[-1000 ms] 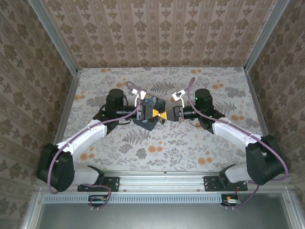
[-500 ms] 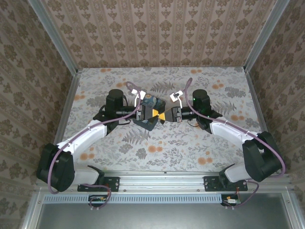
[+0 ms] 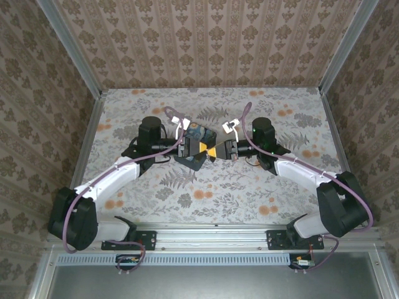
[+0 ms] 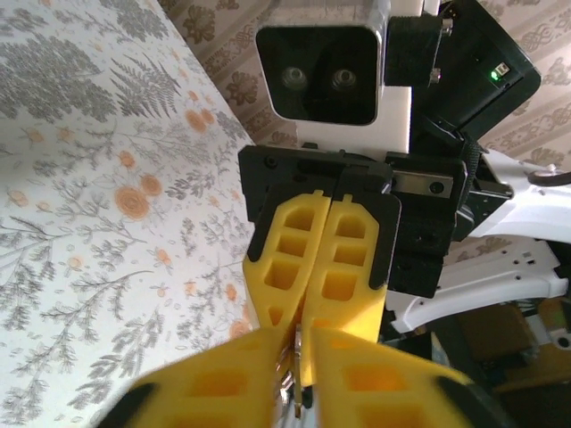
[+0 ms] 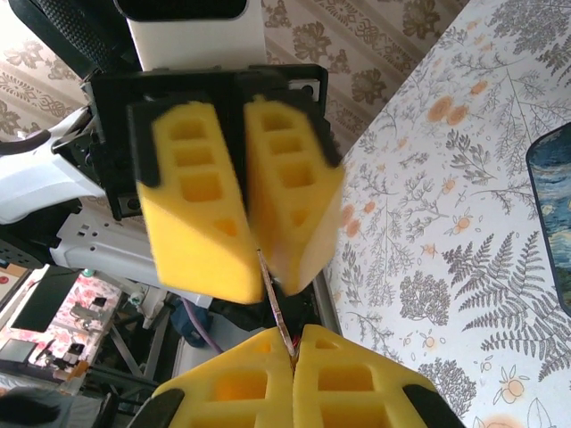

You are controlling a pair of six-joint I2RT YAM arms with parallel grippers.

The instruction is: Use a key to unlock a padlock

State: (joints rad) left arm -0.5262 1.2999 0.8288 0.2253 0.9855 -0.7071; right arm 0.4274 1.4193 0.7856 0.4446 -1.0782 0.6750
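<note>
Key (image 5: 273,303): one, pinched by the right fingers (image 5: 234,385) only.

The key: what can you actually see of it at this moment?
The key shows as a thin, dull metal sliver seen edge-on, with its head and teeth hidden. One end looks loose between the parted yellow left fingers and the other end pinched between the yellow right fingers, so it bridges the small gap between them. It is held above the table, apparently touching nothing else.
</note>
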